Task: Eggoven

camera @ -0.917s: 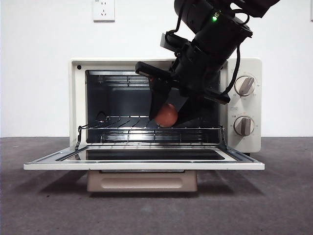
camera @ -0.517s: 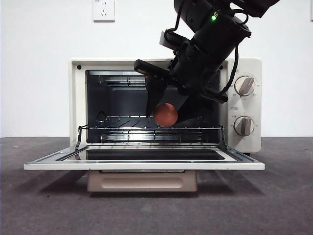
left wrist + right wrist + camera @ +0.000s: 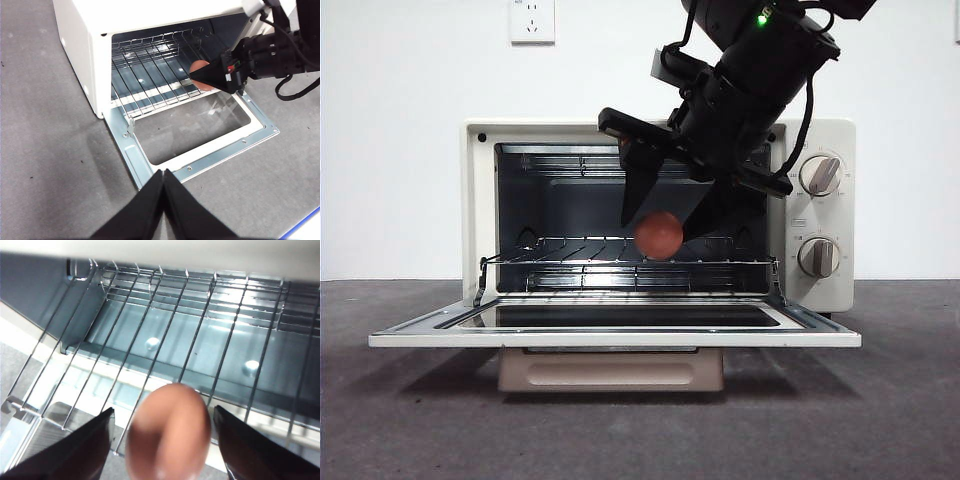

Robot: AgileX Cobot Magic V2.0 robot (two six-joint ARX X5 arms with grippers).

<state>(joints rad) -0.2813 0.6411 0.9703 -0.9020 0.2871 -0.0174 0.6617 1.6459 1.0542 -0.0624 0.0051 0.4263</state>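
While the oven (image 3: 480, 200) stands with its door dropped flat on the desk (image 3: 400, 420), the right gripper (image 3: 665, 225) reaches into the mouth near the rack's (image 3: 165, 315) front edge, fingers spread wide. The egg (image 3: 168, 432) sits between them, apparently apart from both, long axis pointing inward. The left gripper (image 3: 163, 177) waits closed, well apart from the oven.

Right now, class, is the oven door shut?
No: in the front view the oven door lies folded down flat, leaving the rack and egg in plain sight.
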